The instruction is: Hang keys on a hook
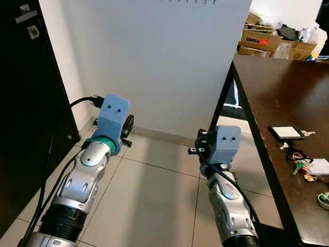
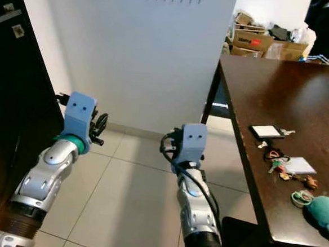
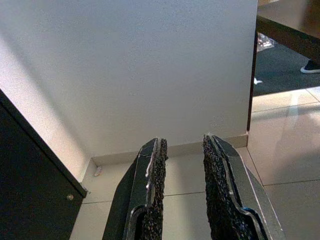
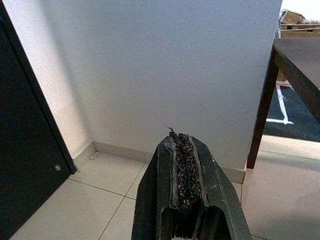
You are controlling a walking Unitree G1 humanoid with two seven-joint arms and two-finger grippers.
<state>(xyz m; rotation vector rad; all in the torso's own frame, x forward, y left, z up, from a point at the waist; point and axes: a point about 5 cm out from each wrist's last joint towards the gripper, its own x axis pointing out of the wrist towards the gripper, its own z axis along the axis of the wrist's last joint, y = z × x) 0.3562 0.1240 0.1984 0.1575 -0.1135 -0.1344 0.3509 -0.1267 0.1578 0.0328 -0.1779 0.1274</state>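
We see a dark wooden bench (image 1: 280, 86) along our right side, its far corner leg standing on the pale tiled floor (image 1: 154, 196). Toward the bench's front edge lies a small flat device with a white screen (image 1: 287, 132), and just this side of it a bunch of keys (image 1: 298, 161) with a white card (image 1: 323, 167) beside them. Nearer us, close to the edge, sit a round green ring (image 1: 328, 199) and a teal soft toy (image 2: 324, 212). At the far end of the bench cardboard boxes (image 1: 260, 40) are piled, though we cannot tell whether they rest on it
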